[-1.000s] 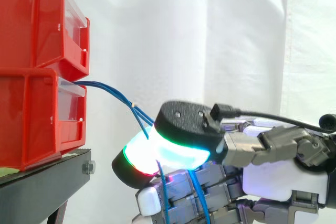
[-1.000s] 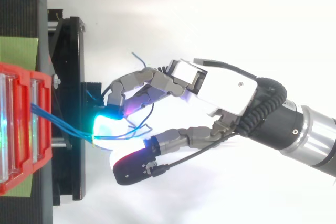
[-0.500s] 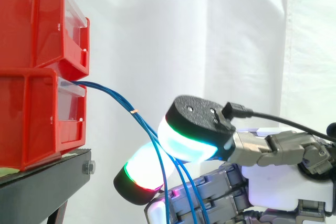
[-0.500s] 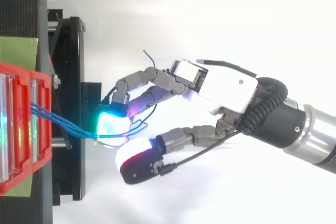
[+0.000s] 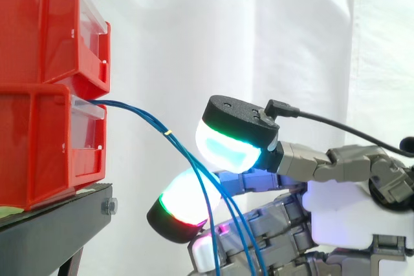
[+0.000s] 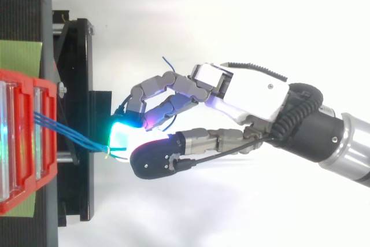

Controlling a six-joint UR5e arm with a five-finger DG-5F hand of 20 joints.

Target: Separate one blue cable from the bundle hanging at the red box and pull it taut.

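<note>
Hand (image 6: 248, 93): fingers curled, thumb pad (image 5: 233, 137) folded in over a fingertip pad (image 5: 181, 206), w/ the blue cable bundle (image 6: 75, 136) running btwn them. Looks clamped on the strands, but can't tell if one or several are caught. Bundle leaves the lower red bin (image 5: 39, 153), slopes down to the pads w/ little sag, then drops below the hand. That bin & the upper red bin (image 5: 45, 24) sit on the black stand (image 5: 58, 224); white curtain (image 5: 259, 30) behind. Step, I'd say: grasp made, separation doubtful, taut pull not yet done. Next move prob. needs one strand isolated, a firm pinch, then a straight draw away from the bin.
</note>
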